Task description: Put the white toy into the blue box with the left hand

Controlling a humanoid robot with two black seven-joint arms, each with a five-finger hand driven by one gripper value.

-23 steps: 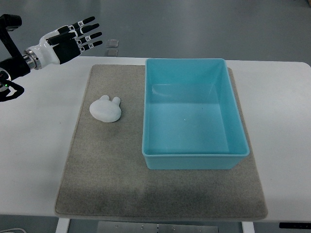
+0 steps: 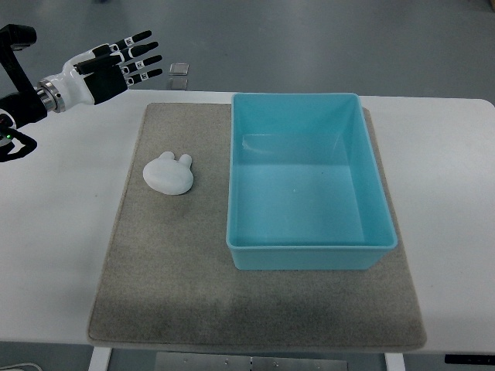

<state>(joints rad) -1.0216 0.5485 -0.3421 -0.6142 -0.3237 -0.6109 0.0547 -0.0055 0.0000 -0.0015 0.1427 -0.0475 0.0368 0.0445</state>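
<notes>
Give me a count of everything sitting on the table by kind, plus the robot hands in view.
White toy: 1
Blue box: 1
Grey mat: 1
Robot hands: 1, the left hand, fingers spread, holding nothing
Total: 4
</notes>
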